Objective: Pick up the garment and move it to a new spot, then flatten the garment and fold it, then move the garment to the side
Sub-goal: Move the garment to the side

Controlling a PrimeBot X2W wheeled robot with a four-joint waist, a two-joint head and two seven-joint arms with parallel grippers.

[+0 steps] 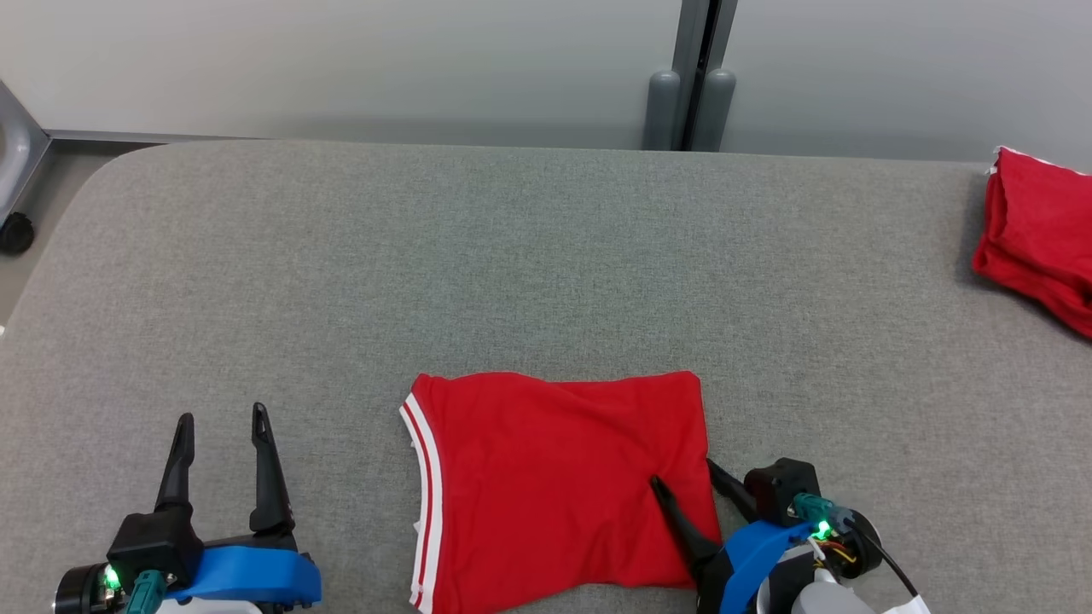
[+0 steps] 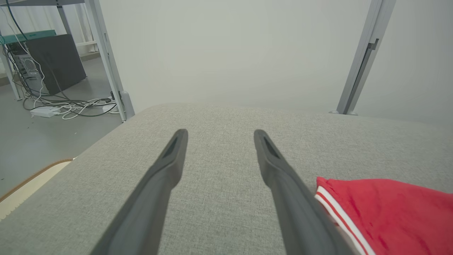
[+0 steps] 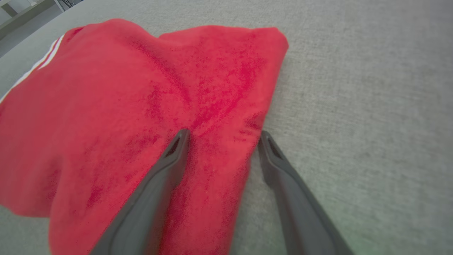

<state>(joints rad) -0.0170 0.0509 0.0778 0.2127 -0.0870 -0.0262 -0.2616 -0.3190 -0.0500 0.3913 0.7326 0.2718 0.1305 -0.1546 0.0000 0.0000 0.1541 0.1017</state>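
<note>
The garment is red with white stripes along its left hem, folded into a rough rectangle near the front middle of the grey table. My right gripper is open and straddles the garment's right edge: one finger presses on the cloth, the other rests on the table beside it. In the right wrist view the garment lies between and left of the fingers. My left gripper stands open over bare table, left of the garment, and its wrist view catches the striped hem at lower right.
A second folded red cloth lies at the table's far right edge. A grey wall and a post stand behind the table. Off the table's left side are a floor with cables and a metal frame.
</note>
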